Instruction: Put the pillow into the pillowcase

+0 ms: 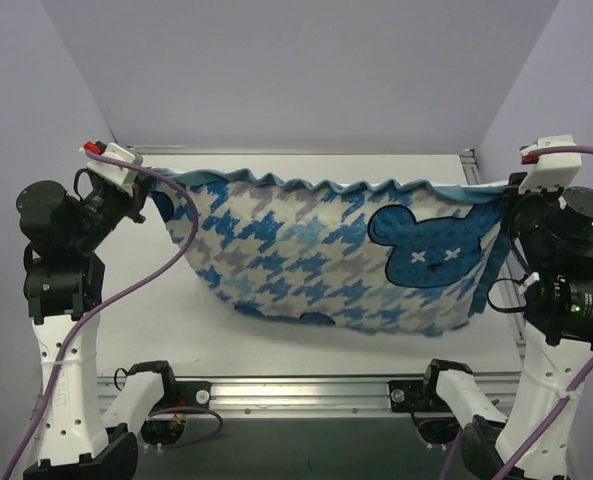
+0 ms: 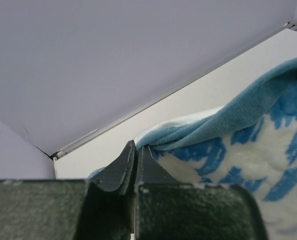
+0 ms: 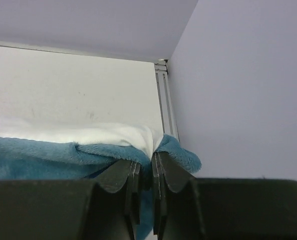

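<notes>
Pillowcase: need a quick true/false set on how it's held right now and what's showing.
1. The left gripper and the right gripper are each shut on the top edge of the pillowcase. True.
2. The pillowcase lies flat, with nothing gripping it. False: it hangs stretched between the two arms and sags in the middle.
3. A dark blue bear face shows on the half nearer the right arm. True.
4. The pillow lies bare in front of the pillowcase. False: no pillow shows in any view.
5. The trim along the top edge is red. False: it is teal.
</notes>
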`<state>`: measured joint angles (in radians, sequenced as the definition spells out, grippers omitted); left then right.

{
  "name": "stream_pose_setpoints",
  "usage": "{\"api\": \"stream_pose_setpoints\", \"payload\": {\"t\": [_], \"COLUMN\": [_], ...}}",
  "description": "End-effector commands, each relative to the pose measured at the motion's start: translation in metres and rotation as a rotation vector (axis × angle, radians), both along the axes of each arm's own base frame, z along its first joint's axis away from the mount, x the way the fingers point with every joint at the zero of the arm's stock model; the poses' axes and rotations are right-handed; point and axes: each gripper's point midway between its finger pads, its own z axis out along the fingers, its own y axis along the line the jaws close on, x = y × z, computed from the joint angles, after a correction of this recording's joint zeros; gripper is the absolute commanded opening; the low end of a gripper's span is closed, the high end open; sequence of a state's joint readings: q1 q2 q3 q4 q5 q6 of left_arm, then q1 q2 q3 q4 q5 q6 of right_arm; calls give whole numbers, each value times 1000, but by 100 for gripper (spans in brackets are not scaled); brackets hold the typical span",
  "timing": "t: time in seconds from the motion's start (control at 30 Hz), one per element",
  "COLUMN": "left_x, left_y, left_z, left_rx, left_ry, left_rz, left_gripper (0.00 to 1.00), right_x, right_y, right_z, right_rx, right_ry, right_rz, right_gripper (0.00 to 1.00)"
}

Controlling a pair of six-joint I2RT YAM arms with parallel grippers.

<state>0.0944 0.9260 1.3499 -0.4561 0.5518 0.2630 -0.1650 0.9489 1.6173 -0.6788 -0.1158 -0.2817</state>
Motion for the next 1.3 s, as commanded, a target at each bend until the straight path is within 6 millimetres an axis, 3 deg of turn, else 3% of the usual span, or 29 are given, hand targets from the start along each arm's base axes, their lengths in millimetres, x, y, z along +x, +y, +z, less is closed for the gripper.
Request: {"api": "stream_pose_setpoints", "payload": {"t": [0.0,0.07,0.1,0.17,0.23,0.27,0.3,0.33,0.37,0.4,0.43,0.47,0.5,0.53,0.57,0.6,0.63,0.67,0.7,0.77,0.8,0.83,0.87,0.9,0.97,1.0,1.1,1.13,1.27], "left_x": [16,32,38,61,82,101,113,129,157,174,190,224,239,243,261,261,254,249,240,218,206,191,181,163,145,136,109,99,75], "left_y": [22,20,18,17,19,18,18,18,21,25,28,34,51,60,67,77,79,81,82,77,74,67,60,52,35,30,17,16,15], "left_z": [30,10,0,-32,-51,-73,-82,-79,-107,-113,-123,-125,-129,-144,-127,-130,-130,-126,-137,-136,-155,-156,-165,-185,-201,-211,-250,-265,-293], "left_rx": [-17,-6,-11,-19,-22,-21,-21,-19,-10,-13,-23,-39,-38,-41,-62,-59,-49,-29,-20,-7,-6,-17,-28,-41,-104,-122,-177,-177,-128], "left_ry": [-98,-45,-21,55,83,132,145,115,172,184,221,252,285,373,360,385,413,410,443,466,522,554,594,688,777,831,998,1046,1105], "left_rz": [119,92,79,67,78,75,77,78,100,121,138,164,255,297,333,363,364,360,359,327,312,284,251,218,172,172,204,226,274], "left_gripper": [0,0,0,0,0,0,0,0,0,0,0,10,39,50,57,61,72,89,98,97,97,97,97,97,98,97,98,97,98], "right_x": [28,46,61,82,116,128,151,169,184,210,226,248,273,274,283,282,280,264,253,228,200,185,167,142,118,96,72,61,44], "right_y": [-22,-22,-23,-24,-25,-26,-28,-29,-30,-35,-38,-45,-59,-64,-74,-78,-79,-77,-70,-58,-50,-37,-28,-18,-3,7,30,36,53], "right_z": [-13,-25,-44,-59,-86,-93,-119,-115,-116,-143,-152,-109,-144,-145,-102,-120,-117,-122,-130,-154,-173,-189,-189,-220,-236,-250,-260,-272,-284], "right_rx": [-17,-8,3,12,24,31,53,57,67,83,87,72,77,83,75,85,88,81,94,93,118,152,167,217,288,337,435,467,545], "right_ry": [29,40,88,112,155,163,221,195,190,241,260,177,261,320,240,315,317,354,385,469,537,586,604,714,781,846,875,913,947], "right_rz": [-84,-64,-60,-43,-28,-27,-25,-22,-21,-28,-37,-62,-118,-139,-152,-154,-143,-118,-76,-15,-3,42,69,76,108,114,166,171,202], "right_gripper": [0,0,0,0,0,0,0,0,0,0,2,14,33,70,78,88,92,94,97,100,100,100,100,100,100,100,100,100,100]}}
